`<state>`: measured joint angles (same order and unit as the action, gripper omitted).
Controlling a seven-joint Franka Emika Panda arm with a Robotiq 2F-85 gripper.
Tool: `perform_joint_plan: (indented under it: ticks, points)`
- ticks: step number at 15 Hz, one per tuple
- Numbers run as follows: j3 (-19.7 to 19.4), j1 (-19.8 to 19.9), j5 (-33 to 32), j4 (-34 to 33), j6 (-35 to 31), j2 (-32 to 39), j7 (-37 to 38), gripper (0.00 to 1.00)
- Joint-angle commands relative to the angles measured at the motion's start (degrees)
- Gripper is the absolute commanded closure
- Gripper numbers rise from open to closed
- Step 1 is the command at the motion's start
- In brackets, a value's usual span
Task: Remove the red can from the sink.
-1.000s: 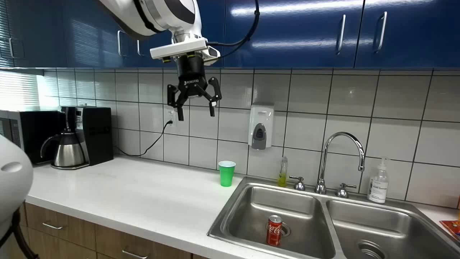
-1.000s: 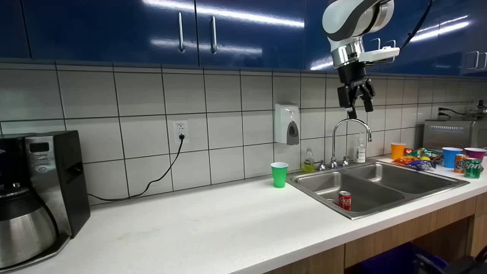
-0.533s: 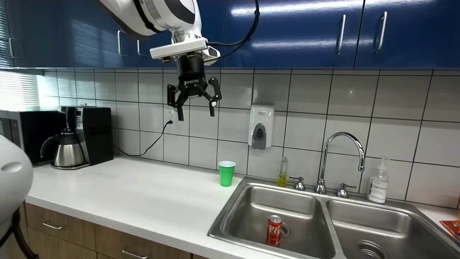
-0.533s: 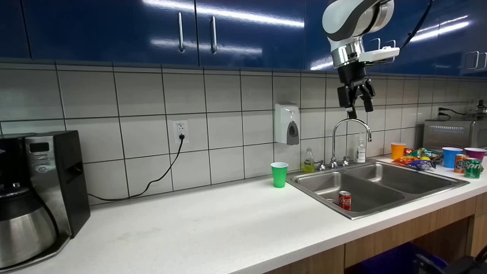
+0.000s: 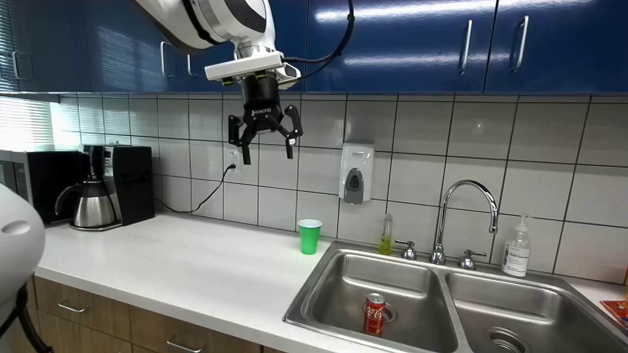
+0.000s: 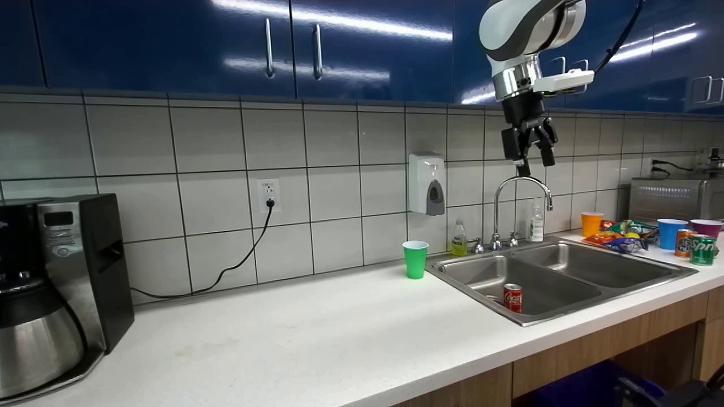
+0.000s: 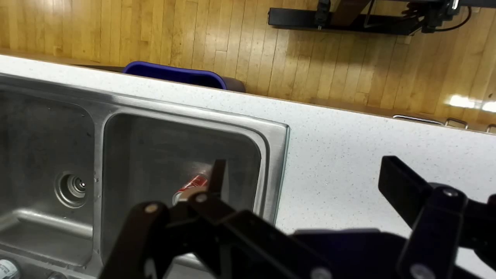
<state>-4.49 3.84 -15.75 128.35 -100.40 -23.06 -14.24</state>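
In an exterior view, the fingers are wide; the red can stands in the sink. In an exterior view, the sink hides the red can's bottom. In the wrist view, fingers partly cover the red can.

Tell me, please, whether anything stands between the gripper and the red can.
Nothing visible does: the open gripper hangs higher than the red can, which stands in the sink. The faucet rises at the sink's back edge, seemingly off the direct path.
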Motion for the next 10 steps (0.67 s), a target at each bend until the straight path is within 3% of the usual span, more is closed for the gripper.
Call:
perform_joint_plan:
  ticks: [1,10]
  points:
    - [-0.3,-0.4,-0.1,-0.1,0.2,0.0,0.1,0.0]
    - [-1.5,0.0,0.3,-0.2,-2.7,2.6,0.1,0.0]
